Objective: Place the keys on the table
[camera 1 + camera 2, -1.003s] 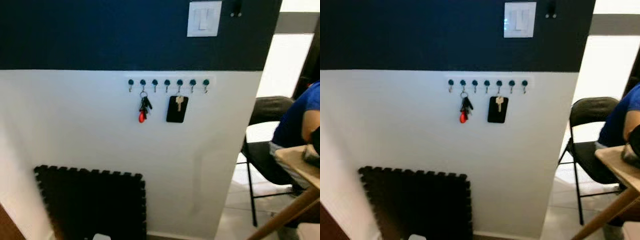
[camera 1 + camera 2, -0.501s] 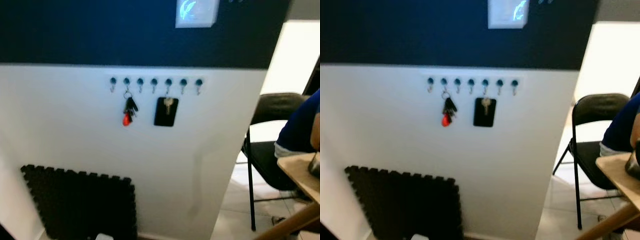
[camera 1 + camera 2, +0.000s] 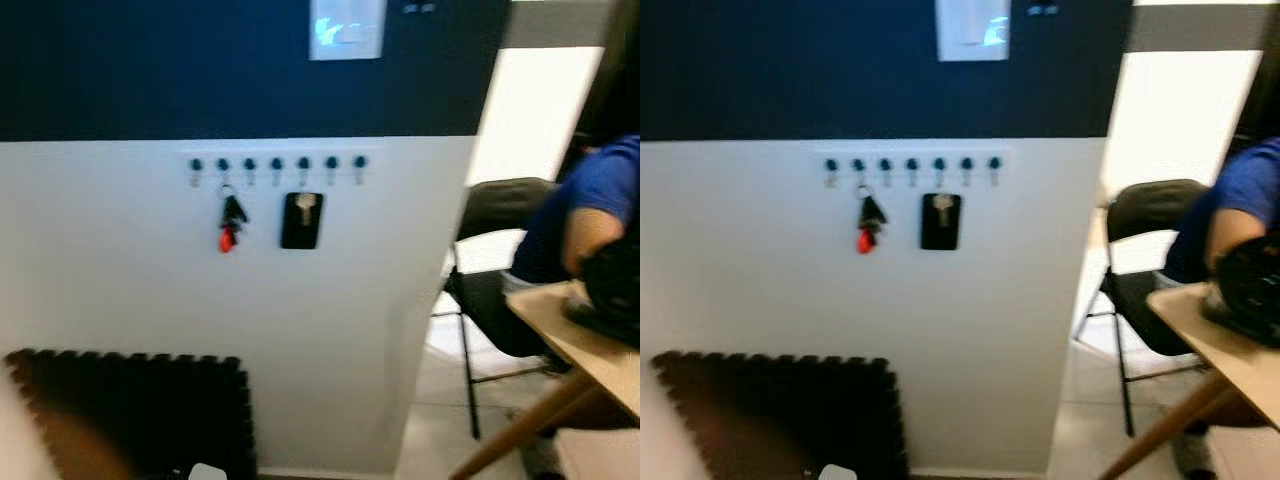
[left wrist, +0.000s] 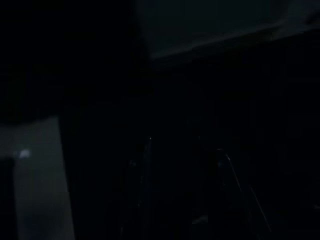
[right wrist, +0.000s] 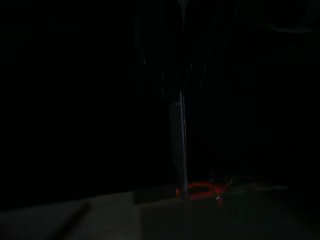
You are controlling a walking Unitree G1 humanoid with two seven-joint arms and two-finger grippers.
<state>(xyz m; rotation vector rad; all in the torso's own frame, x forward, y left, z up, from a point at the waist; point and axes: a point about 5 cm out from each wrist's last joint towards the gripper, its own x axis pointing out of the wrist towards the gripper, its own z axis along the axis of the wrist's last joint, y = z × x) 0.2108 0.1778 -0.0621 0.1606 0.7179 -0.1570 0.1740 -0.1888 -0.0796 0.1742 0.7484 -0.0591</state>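
A bunch of keys [image 3: 230, 222] with a red fob hangs from the second hook of a hook rack [image 3: 276, 164] on the white wall. Beside it a single key on a black tag [image 3: 301, 219] hangs from another hook. At the right edge stands a light wooden table [image 3: 580, 345] with a dark object on it. Both wrist views are very dark, with the arms moving in the shade; only faint outlines can be made out there.
A person in a blue shirt [image 3: 575, 205] sits at the table on a black folding chair [image 3: 485, 265]. A black foam mat [image 3: 140, 410] leans against the wall's foot. A light switch [image 3: 347, 28] sits on the dark blue upper wall.
The whole picture has shifted left, so the camera has turned right; more of the table and the person shows. The keys still hang on their hook.
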